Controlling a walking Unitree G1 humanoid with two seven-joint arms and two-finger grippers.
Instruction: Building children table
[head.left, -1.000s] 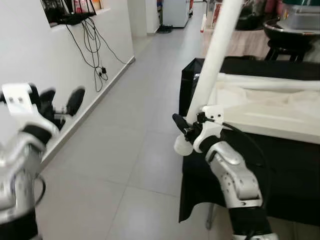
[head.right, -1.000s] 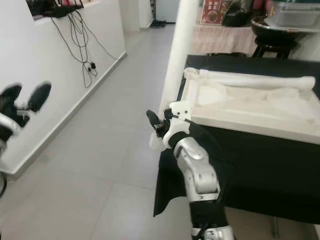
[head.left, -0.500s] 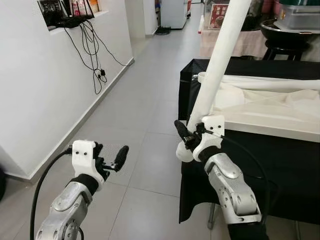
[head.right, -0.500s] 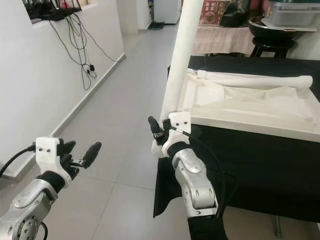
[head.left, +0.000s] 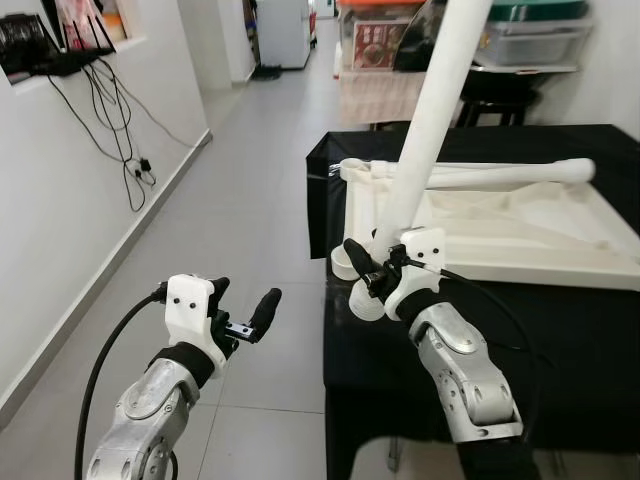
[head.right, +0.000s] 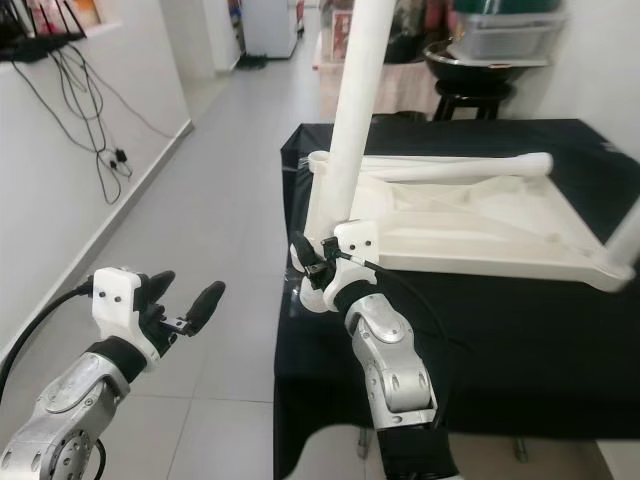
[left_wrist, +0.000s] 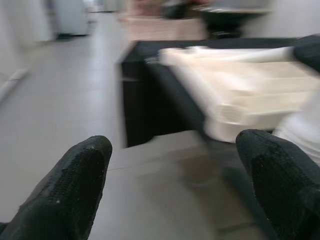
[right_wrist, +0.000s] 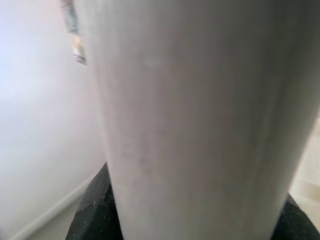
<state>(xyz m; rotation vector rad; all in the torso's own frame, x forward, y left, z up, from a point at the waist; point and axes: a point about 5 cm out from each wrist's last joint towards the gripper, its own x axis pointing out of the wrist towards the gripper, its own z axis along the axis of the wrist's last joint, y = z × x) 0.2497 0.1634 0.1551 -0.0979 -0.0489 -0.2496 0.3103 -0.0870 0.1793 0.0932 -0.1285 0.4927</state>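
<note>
A white children's table top (head.left: 520, 235) lies upside down on a black-draped table (head.left: 560, 330). One white leg (head.left: 470, 176) lies along its far edge. My right gripper (head.left: 368, 277) is shut on the lower end of another long white leg (head.left: 428, 120), which slants up and out of the top of the picture, its foot at the table top's near left corner. In the right wrist view that leg (right_wrist: 200, 115) sits between the black fingers (right_wrist: 95, 212). My left gripper (head.left: 245, 312) hovers open over the floor, left of the black table, holding nothing.
Grey tiled floor (head.left: 230, 210) runs down a corridor to the left of the black table. A white wall (head.left: 60, 200) with hanging black cables (head.left: 120, 130) lines the left side. Beyond the table stand a cloth-covered counter (head.left: 385, 90) and a dark stool (head.left: 495, 100).
The camera has turned right, bringing the black table more into view. My left arm swung down from the wall side to the front and now sits closer to the table. The right gripper keeps the leg.
</note>
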